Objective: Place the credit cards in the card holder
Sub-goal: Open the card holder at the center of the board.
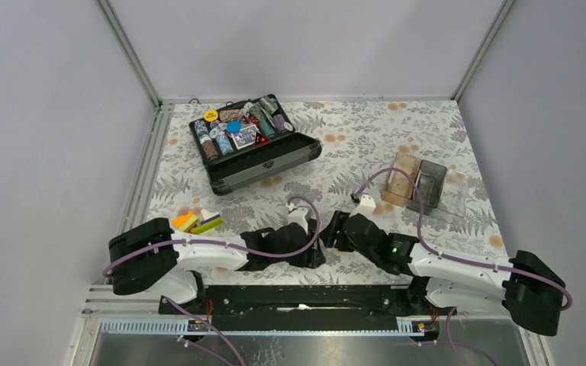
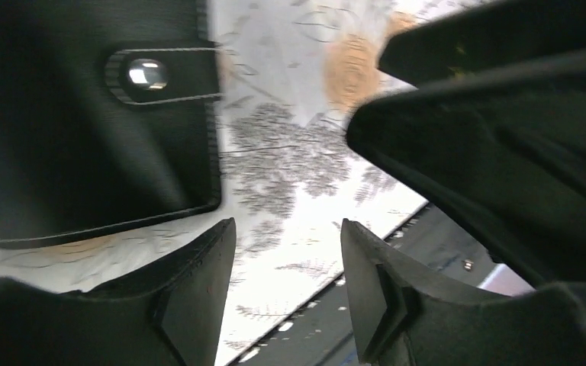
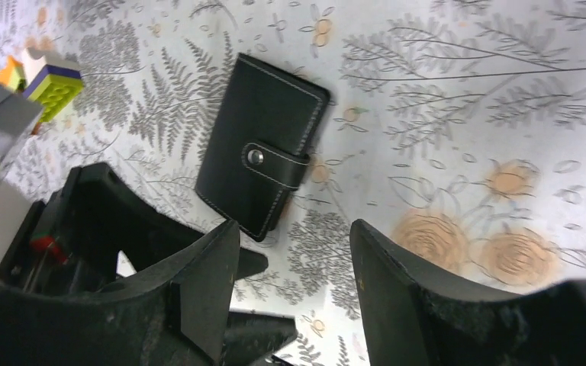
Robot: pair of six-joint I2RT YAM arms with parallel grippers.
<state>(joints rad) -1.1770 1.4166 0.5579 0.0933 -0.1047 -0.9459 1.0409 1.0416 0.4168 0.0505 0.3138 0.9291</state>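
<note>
The card holder is a black wallet lying shut on the floral table, its snap strap fastened. It also shows in the left wrist view, just beyond my left finger. In the top view it is hidden among the two grippers. A few thick blocks, orange, white and lime-purple, lie at the near left and show in the right wrist view. My left gripper is open and empty, low over the table. My right gripper is open and empty, close to the wallet.
An open black chip case full of poker chips stands at the back left. A clear acrylic tray stands at the right. The black base rail runs along the near edge. The two grippers are close to each other.
</note>
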